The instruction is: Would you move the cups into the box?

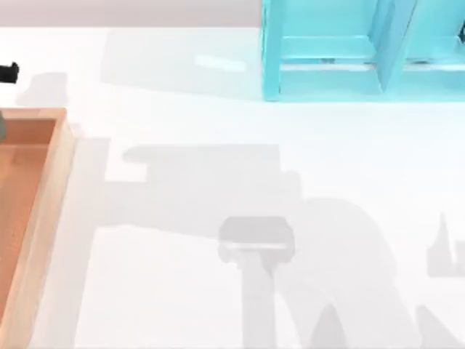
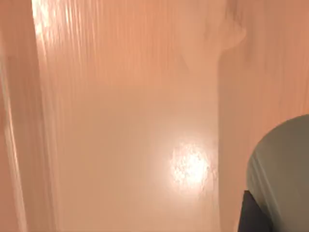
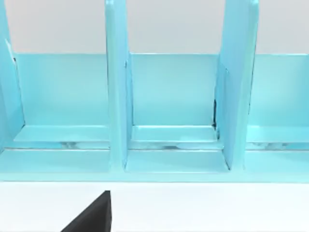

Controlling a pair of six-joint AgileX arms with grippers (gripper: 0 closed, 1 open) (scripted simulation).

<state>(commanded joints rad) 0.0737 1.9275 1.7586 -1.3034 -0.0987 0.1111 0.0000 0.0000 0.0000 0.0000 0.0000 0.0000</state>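
The box [image 1: 54, 189] lies at the table's left edge, with light wooden walls and an orange-brown inside. The left wrist view looks down onto the box's orange-brown floor [image 2: 135, 145]. There a dark olive-grey cup [image 2: 285, 174] sits close to the camera, and a dark part of my left gripper [image 2: 253, 215] is right against its side. A sliver of the olive-grey cup [image 1: 2, 128] shows at the box's far end. A black part of my left arm [image 1: 9, 73] juts in beyond the box. A black part of my right gripper [image 3: 91, 215] shows above the white table, facing the shelf.
A turquoise shelf unit [image 1: 341, 51] stands at the back right, with upright dividers [image 3: 117, 96] and open compartments. The white table [image 1: 218, 145] stretches between box and shelf, crossed by the arms' grey shadows.
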